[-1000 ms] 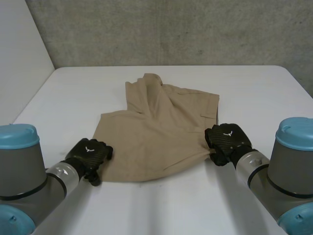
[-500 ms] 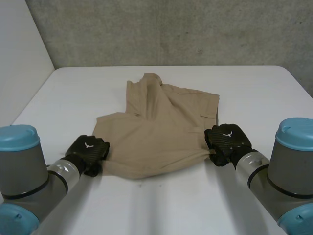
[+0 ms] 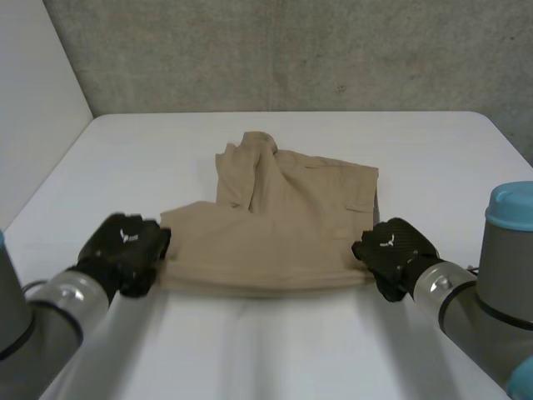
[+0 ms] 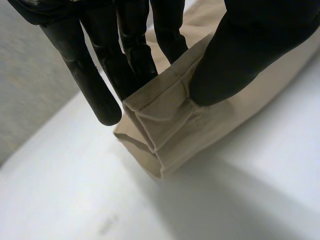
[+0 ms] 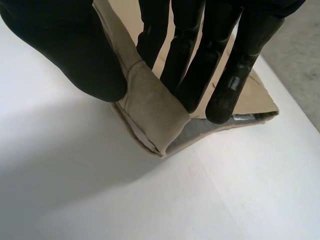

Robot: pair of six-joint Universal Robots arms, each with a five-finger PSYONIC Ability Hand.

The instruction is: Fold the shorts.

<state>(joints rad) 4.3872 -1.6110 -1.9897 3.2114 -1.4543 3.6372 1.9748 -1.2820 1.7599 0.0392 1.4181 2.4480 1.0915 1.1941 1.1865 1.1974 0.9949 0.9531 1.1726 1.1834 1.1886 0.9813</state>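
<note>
Tan shorts (image 3: 287,217) lay on a white table (image 3: 433,150), their near edge stretched taut between two black robot hands. The left hand (image 3: 125,250) pinched the near left corner between thumb and fingers. The right hand (image 3: 391,250) pinched the near right corner likewise.

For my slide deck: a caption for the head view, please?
Left hand and right hand each pinch a near corner of the shorts, edge stretched straight between them.
</note>
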